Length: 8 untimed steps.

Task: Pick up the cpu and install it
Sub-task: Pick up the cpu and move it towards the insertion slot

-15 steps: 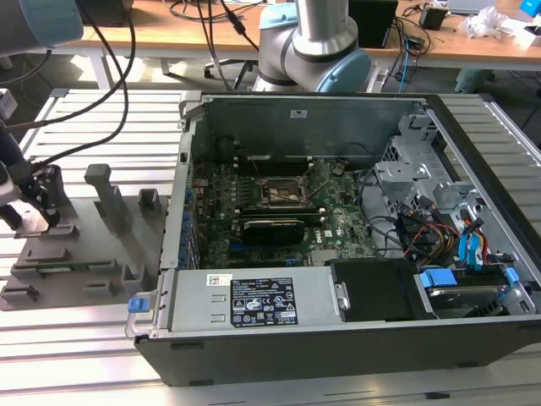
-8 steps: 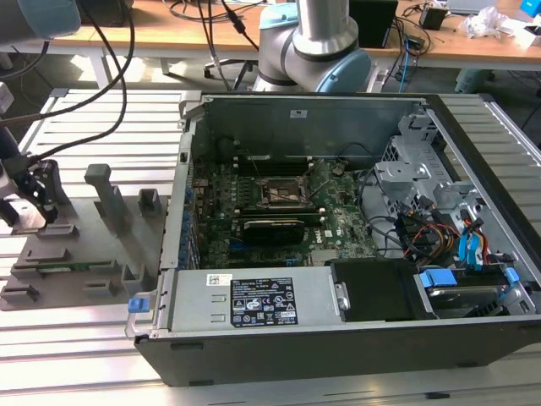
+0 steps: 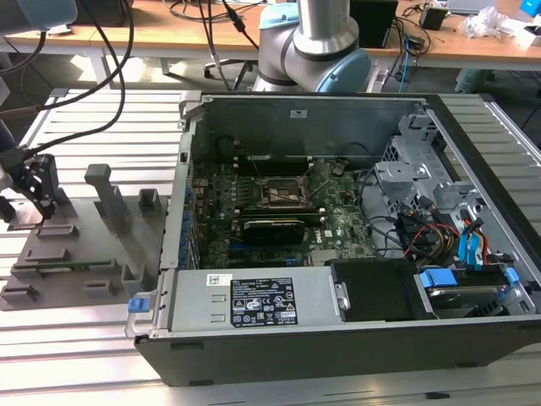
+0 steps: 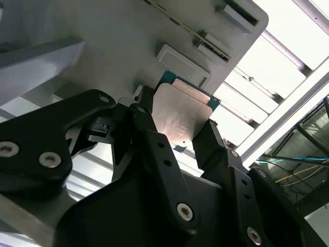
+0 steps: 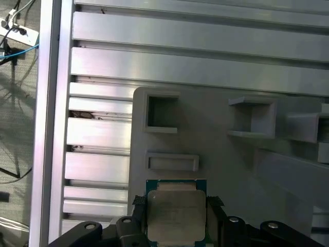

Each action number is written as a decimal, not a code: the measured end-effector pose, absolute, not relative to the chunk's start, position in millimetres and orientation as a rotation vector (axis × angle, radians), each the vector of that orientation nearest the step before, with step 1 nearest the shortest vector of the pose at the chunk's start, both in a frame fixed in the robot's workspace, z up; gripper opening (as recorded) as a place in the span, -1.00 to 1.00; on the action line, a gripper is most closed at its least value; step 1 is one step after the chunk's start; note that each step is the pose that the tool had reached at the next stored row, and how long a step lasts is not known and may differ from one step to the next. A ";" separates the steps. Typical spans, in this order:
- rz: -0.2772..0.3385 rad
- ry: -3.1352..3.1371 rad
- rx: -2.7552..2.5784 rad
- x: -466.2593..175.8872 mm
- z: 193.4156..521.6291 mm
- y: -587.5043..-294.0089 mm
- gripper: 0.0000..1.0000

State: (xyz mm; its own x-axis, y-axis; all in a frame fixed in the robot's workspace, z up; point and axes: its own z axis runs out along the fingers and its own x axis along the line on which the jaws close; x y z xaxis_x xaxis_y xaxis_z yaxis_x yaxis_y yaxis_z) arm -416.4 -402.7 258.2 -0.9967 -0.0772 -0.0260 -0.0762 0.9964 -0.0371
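The gripper hangs at the exterior view's far left, over the grey fixture plate, clamped on the cpu by two opposite edges, silver top plate showing in both wrist views.

The arm is a silver metal tube with rounded joints capped in light blue. Black cables run to the gripper, which is matt black all over. In the second wrist view the gripper has flat, angular link plates and fingers dotted with silver socket-head screws.
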 end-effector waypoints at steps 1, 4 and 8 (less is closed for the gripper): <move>-0.056 3.111 -0.120 -416.4 259.5 -402.7 0.09; -0.056 3.111 -0.120 -416.4 263.8 -402.7 0.09; -0.056 3.111 -0.120 -416.4 268.4 -402.7 0.09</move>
State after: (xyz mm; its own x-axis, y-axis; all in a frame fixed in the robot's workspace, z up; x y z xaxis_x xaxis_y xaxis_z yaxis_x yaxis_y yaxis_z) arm -416.4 -402.7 268.4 -0.9967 -0.0772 -0.0259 -0.0762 0.9964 -0.0372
